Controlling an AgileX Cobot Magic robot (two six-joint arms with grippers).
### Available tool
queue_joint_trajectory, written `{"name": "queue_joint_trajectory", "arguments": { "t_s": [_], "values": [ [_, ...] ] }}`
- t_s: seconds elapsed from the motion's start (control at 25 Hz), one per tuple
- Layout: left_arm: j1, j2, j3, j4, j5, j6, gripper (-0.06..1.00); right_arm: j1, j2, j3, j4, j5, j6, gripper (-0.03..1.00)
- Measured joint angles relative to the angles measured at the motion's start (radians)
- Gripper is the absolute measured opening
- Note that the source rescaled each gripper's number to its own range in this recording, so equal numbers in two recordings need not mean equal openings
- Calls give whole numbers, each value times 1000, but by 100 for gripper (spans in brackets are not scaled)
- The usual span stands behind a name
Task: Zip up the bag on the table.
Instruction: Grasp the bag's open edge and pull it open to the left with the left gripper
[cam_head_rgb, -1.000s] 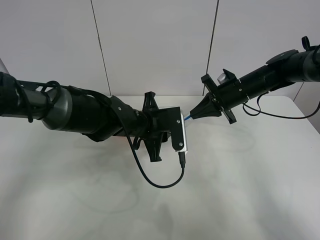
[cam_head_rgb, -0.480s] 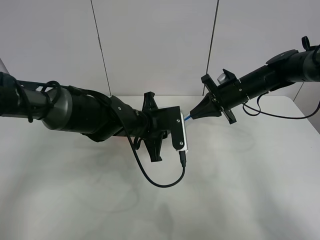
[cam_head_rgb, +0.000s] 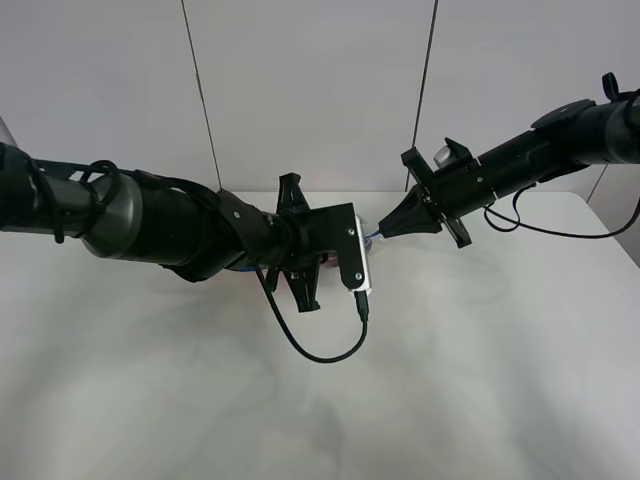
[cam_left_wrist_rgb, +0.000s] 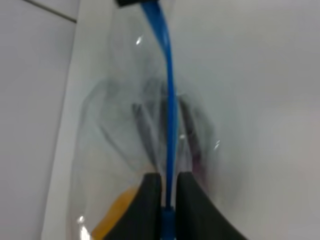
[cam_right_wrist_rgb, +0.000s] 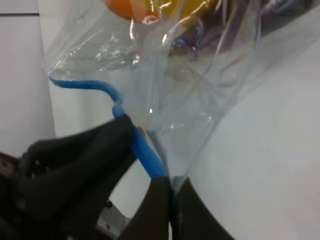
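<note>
The left black gripper (cam_left_wrist_rgb: 168, 192) was clenched on the blue zipper strip (cam_left_wrist_rgb: 170, 110) of the clear, crinkly plastic bag (cam_left_wrist_rgb: 115, 125). The bag was between both arms, toward the 12 o'clock side of the plain white smooth-topped table (cam_head_rgb: 480, 380). At the bag's 3 o'clock end, the right black gripper (cam_right_wrist_rgb: 172, 186) pinched the same strip.

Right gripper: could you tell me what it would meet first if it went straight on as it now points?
Shut on the blue zipper strip, the right gripper would probably meet the left gripper, clamped on that strip just ahead, though depth is unclear.
</note>
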Motion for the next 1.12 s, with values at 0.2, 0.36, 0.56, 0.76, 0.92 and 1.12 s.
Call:
{"name": "queue_joint_trajectory", "arguments": {
  "t_s": [0.2,0.36,0.56,0.76,0.92,1.12],
  "values": [
    [50,-1,7,0,-10,16,0,3,0,-1,8,-1,0,0],
    [101,-10,49,0,-35,33,0,3,0,-1,10,-1,0,0],
    [177,-39,98,0,-59,39,0,3,0,-1,12,-1,0,0],
    [243,-60,114,0,-65,47,0,3,0,-1,16,-1,0,0],
    [282,-65,116,3,-65,57,0,3,0,-1,16,0,0,0],
    [321,-72,117,7,-64,68,0,3,0,-1,24,0,0,0]
  ]
}}
